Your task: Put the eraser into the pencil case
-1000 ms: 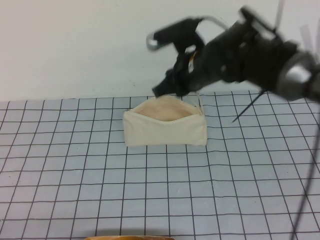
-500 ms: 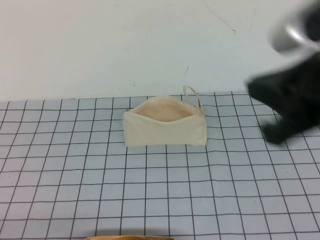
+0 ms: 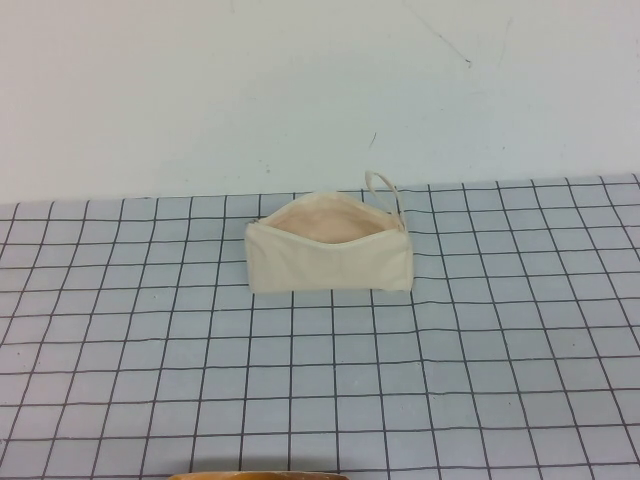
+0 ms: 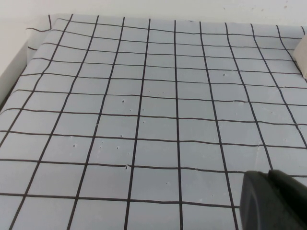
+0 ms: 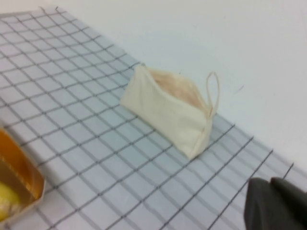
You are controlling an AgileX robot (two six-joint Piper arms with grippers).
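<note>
The cream-white pencil case (image 3: 330, 258) stands on the grid mat at the far middle, its top open and its pinkish lining showing. Its cord loop (image 3: 383, 190) is at its right end. It also shows in the right wrist view (image 5: 168, 108), and a corner of it shows in the left wrist view (image 4: 303, 57). The eraser is not visible in any view. Neither arm shows in the high view. My left gripper (image 4: 269, 176) is shut and empty, low over bare mat. My right gripper (image 5: 271, 182) is shut and empty, well away from the pouch.
An orange-brown tray (image 5: 21, 177) holding something yellow (image 5: 5, 201) sits at the near edge of the mat; its rim shows in the high view (image 3: 260, 476). A white wall (image 3: 320, 90) runs behind the mat. Grey gridded mat (image 3: 320, 380) covers the table.
My right arm was over the pouch's right end a second ago. It swung away to the right and has left the high view. The pouch has not moved.
</note>
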